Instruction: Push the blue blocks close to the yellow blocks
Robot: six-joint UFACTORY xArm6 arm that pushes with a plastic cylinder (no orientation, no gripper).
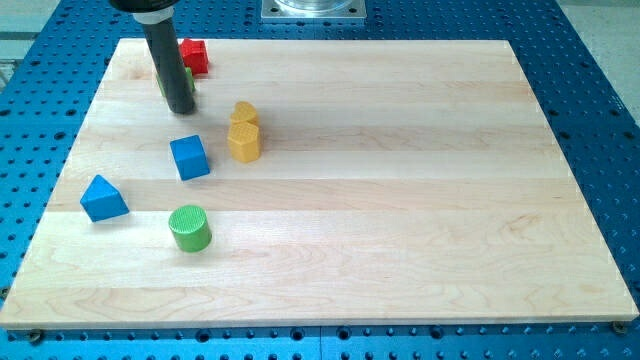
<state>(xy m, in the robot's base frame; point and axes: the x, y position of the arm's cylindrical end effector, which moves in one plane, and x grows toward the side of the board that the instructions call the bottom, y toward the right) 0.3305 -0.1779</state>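
Two yellow blocks stand together in the upper left part of the board: a smaller one [245,112] and a hexagonal one [244,141] just below it. A blue cube [189,157] sits a short way to the left of and below the hexagonal yellow block. A blue triangular block [103,198] lies further to the left and lower, near the board's left edge. My tip [182,106] is above the blue cube and left of the yellow blocks, touching neither.
A red block [194,56] sits near the board's top left edge. A green block [188,84] is mostly hidden behind the rod. A green cylinder [189,228] stands below the blue cube. The wooden board [400,200] lies on a blue perforated table.
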